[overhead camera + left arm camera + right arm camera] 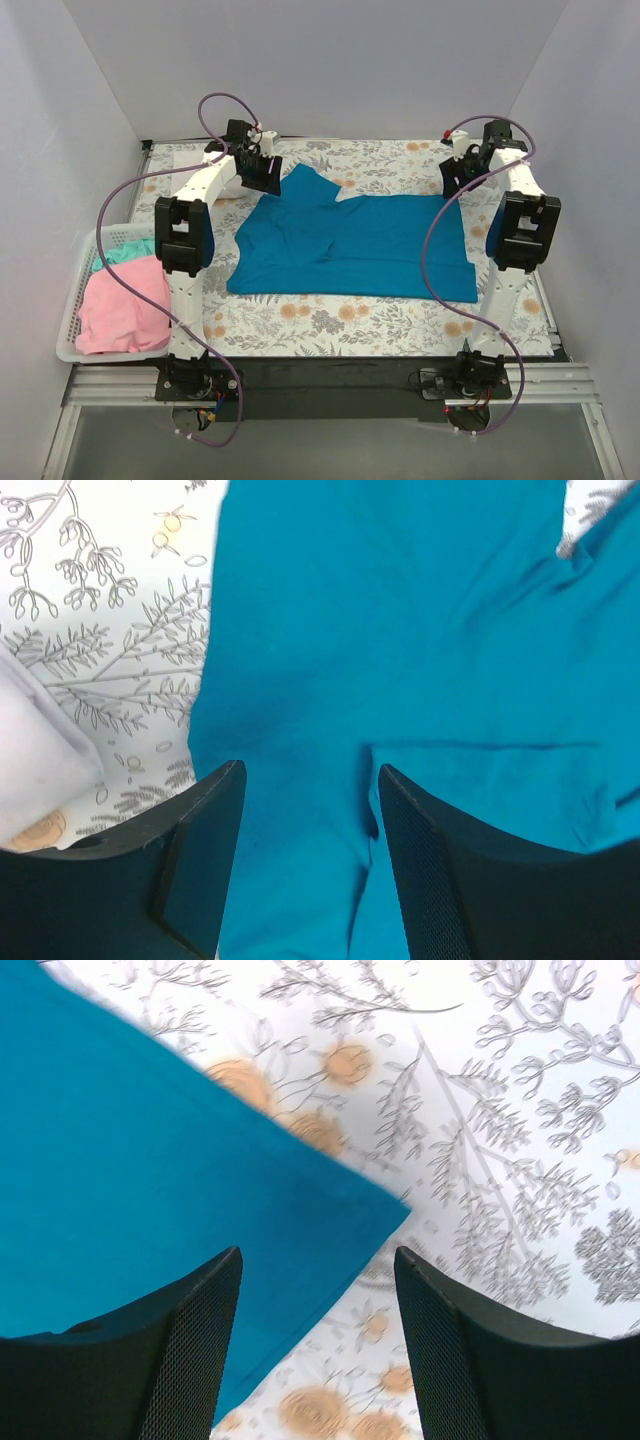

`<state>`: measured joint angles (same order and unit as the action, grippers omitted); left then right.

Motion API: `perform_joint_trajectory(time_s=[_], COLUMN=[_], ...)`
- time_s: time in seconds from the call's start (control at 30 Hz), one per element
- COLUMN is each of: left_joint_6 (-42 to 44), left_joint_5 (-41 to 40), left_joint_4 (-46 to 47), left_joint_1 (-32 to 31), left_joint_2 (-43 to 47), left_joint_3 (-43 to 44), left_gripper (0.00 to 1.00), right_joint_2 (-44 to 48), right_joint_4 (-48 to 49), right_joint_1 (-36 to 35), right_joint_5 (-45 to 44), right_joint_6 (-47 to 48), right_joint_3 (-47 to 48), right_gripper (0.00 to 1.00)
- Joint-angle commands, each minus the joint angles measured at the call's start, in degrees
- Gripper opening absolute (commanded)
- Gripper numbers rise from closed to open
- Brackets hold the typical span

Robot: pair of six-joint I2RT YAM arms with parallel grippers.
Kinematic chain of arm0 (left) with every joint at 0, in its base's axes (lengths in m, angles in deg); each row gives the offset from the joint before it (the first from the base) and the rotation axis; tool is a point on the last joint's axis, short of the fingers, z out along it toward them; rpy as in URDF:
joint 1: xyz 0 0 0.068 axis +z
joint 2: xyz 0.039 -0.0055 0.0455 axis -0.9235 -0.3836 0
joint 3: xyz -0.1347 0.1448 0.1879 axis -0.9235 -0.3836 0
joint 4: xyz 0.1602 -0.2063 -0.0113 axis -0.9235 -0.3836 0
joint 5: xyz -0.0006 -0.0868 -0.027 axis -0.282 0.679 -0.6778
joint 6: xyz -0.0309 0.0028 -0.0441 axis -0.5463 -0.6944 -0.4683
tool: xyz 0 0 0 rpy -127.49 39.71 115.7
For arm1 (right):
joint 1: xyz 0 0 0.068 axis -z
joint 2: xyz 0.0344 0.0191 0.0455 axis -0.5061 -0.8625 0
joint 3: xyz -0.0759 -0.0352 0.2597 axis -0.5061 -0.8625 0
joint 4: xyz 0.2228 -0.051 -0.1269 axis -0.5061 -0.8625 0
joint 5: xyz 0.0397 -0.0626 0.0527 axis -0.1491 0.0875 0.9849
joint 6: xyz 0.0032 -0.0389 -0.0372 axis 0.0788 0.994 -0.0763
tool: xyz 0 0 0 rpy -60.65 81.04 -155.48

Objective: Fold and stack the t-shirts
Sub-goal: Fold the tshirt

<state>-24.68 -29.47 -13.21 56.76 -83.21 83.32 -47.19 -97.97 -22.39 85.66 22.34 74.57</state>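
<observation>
The teal-blue t-shirt (355,248) lies spread flat on the flowered table, one sleeve pointing to the far left. My left gripper (268,172) hovers open over that far-left sleeve; in the left wrist view the teal cloth (400,660) fills the space between the open fingers (205,860), which hold nothing. My right gripper (455,180) is open above the shirt's far-right corner (380,1210), with nothing held. A pink t-shirt (122,305) and a mint green one (125,252) lie in the basket. A white cloth edge (35,750) shows at the left of the left wrist view.
A white slatted basket (70,320) stands off the table's left edge. White walls close in on the left, right and back. The flowered tablecloth (330,325) is bare in front of the shirt.
</observation>
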Motion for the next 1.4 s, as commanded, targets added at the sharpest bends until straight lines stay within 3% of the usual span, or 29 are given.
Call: perform_joint_trajectory(time_s=[0.0, 0.27, 0.53, 0.73, 0.9, 1.37], left_joint_6=[-1.9, -1.0, -0.8, 0.4, 2.0, 3.1], left_joint_5=[-0.2, -2.2, -5.2, -6.6, -8.6, -6.4], left_joint_4=[1.7, 2.8, 3.9, 4.8, 5.2, 6.9], left_joint_1=[0.1, 0.2, 0.2, 0.2, 0.0, -2.1], left_joint_2=[0.4, -1.7, -3.9, -7.5, -10.4, -15.4], left_joint_3=[3.6, 2.8, 3.0, 6.3, 9.4, 12.1], left_gripper=[0.55, 0.56, 0.56, 0.56, 0.56, 0.53], right_joint_2=[-2.4, -7.0, -8.6, -8.2, -8.2, -8.9], right_joint_4=[4.8, 7.7, 7.7, 7.6, 7.3, 7.2], right_joint_1=[0.2, 0.5, 0.5, 0.6, 0.7, 0.8], right_joint_5=[-2.2, -2.6, -0.8, -1.6, -2.3, -3.4], right_joint_6=[0.3, 2.7, 3.7, 5.9, 6.4, 6.6], right_joint_3=[5.5, 5.5, 2.5, -0.7, -1.2, -0.3], right_gripper=[0.7, 0.68, 0.51, 0.32, 0.03, 0.01])
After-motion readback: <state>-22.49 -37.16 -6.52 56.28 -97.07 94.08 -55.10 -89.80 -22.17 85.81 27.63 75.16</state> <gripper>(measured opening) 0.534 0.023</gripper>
